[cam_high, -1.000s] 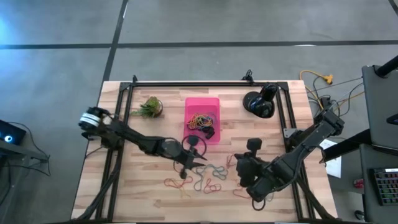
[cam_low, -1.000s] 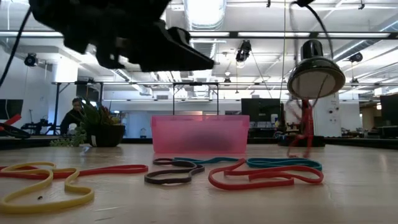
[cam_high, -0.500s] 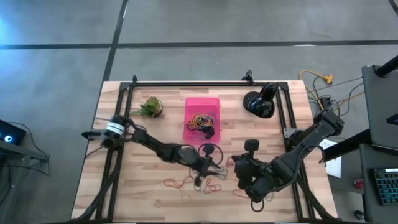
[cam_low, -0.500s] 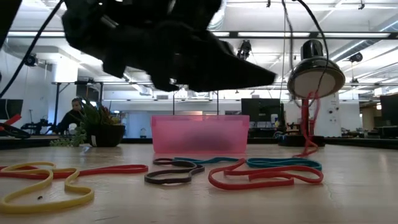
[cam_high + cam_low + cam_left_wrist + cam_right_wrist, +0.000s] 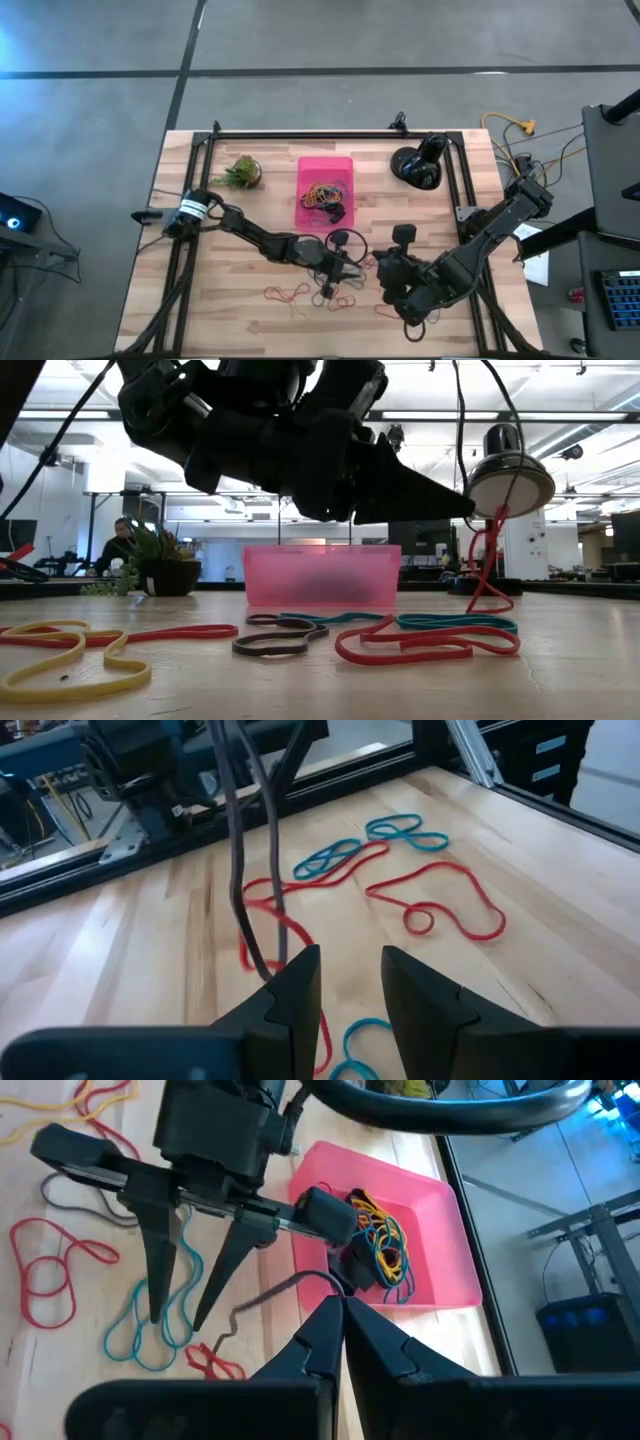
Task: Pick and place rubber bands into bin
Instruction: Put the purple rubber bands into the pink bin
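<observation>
Loose rubber bands lie on the wooden table: red [image 5: 285, 293], blue [image 5: 340, 860], yellow [image 5: 60, 660], dark [image 5: 275, 645]. More lie heaped in the pink bin [image 5: 325, 168], which stands toward the far side. My right gripper [image 5: 338, 1312] is shut on a dark grey band [image 5: 238, 830]. A red band [image 5: 487, 560] caught on that band's lower end hangs down to the table. My left gripper [image 5: 350, 975] is open, low over the blue bands [image 5: 150, 1330]. It stands close beside the hanging bands, and nothing lies between its fingers. My right gripper pinches the dark grey band's upper end [image 5: 322, 1283] between its two fingertips, which slant downward toward the bin. The band hangs slack below them. The red band [image 5: 212, 1355] is tangled on its lower end, and that band's bottom reaches the table.
A small green plant [image 5: 240, 172] stands left of the bin and a round black object [image 5: 415, 165] right of it. A black metal frame [image 5: 300, 133] runs along the table's edges. A small black thing [image 5: 356, 1266] lies in the bin among the bands.
My left gripper has reached toward the table's right and near side and come lower, ending up beside the bands that hang from my right gripper. The hanging red band has gone from straight to kinked.
</observation>
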